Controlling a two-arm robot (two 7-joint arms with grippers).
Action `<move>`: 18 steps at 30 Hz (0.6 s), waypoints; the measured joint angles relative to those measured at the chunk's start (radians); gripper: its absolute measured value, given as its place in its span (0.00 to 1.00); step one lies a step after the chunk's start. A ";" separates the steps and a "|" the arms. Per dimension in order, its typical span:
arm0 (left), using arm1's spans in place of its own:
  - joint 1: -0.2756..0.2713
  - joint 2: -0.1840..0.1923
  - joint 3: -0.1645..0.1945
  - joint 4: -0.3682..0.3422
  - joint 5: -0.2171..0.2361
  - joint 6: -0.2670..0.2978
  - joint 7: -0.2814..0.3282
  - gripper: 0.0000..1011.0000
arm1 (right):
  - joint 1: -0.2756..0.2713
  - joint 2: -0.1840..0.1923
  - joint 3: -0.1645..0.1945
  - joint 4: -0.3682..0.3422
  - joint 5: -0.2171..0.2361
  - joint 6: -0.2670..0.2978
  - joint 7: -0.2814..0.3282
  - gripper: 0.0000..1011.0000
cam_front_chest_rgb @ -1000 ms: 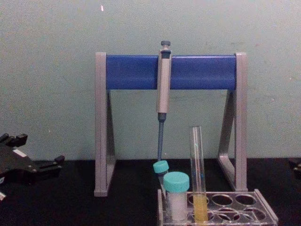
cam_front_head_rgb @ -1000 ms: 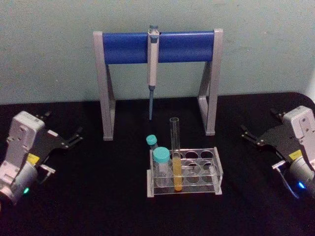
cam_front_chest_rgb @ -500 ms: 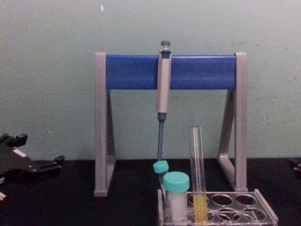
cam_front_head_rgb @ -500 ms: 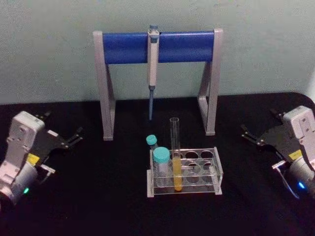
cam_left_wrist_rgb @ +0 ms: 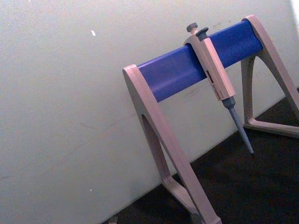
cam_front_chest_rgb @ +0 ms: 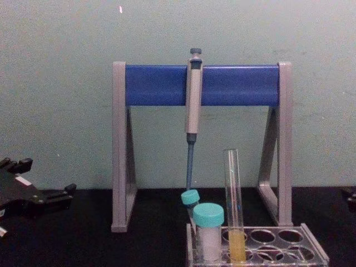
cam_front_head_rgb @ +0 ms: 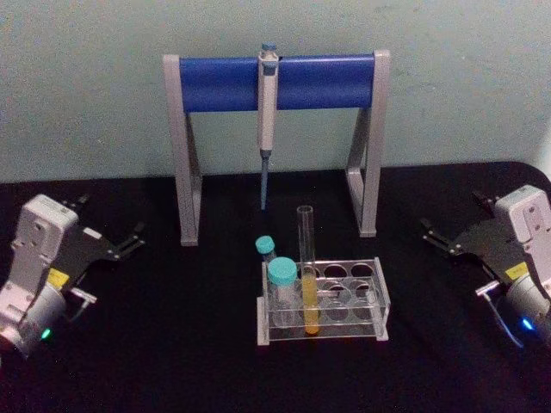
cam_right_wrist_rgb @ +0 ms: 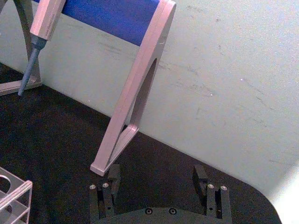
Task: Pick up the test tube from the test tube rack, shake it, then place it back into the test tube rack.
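Nothing moved: test tube (cam_front_head_rgb: 306,280) upright in test tube rack (cam_front_head_rgb: 380,303), centre frame, awaiting pickup; left gripper (cam_front_head_rgb: 107,220) and right gripper (cam_right_wrist_rgb: 156,179) flank it, jaws spread ready.

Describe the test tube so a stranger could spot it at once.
In front of the big blue-barred pipette stand sits a low clear test tube rack. The test tube stands upright near its left end, beside two teal-capped tubes; it alone is tall, slim, uncapped, with yellow-orange liquid at the bottom.
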 joint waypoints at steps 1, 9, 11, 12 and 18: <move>0.000 0.000 0.000 0.000 0.000 0.000 0.000 0.99 | 0.000 0.000 0.000 0.000 0.000 0.000 0.000 0.99; 0.000 0.000 0.000 0.000 0.000 0.000 0.000 0.99 | 0.000 0.000 0.000 0.000 0.000 0.000 0.000 0.99; 0.000 0.000 0.000 0.000 0.000 0.000 0.000 0.99 | 0.000 0.000 0.000 0.000 0.000 0.000 0.000 0.99; 0.000 0.000 0.000 0.000 0.000 0.000 0.000 0.99 | 0.000 0.000 0.000 0.000 0.000 0.000 0.000 0.99; 0.000 0.000 0.000 0.000 0.000 0.000 0.000 0.99 | 0.000 0.000 0.000 0.000 0.000 0.000 0.000 0.99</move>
